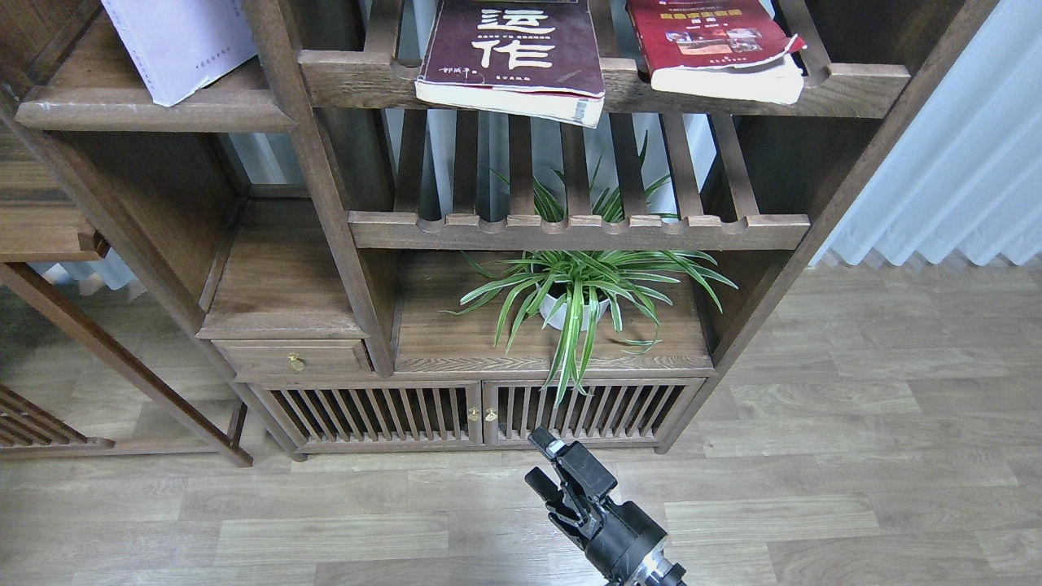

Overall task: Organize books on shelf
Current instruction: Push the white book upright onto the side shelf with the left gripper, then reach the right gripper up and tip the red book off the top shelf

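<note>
Across the top of the view, a thick maroon paperback with large white Chinese characters [511,50] and a red paperback with cover photos [716,45] lie flat on a slatted rack [606,89], page edges overhanging its rail; at 10 o'clock a pale lavender-white paperback [181,42] stands on the solid dark-brown wooden shelf [155,110]. At 6 o'clock the right gripper [547,465] hangs low, fingers [544,443] wide open, empty. Paperbacks probably flex; grasp the overhanging edge. A potted spider plant [582,289] and wood-plank floor [855,456] lie below.
</note>
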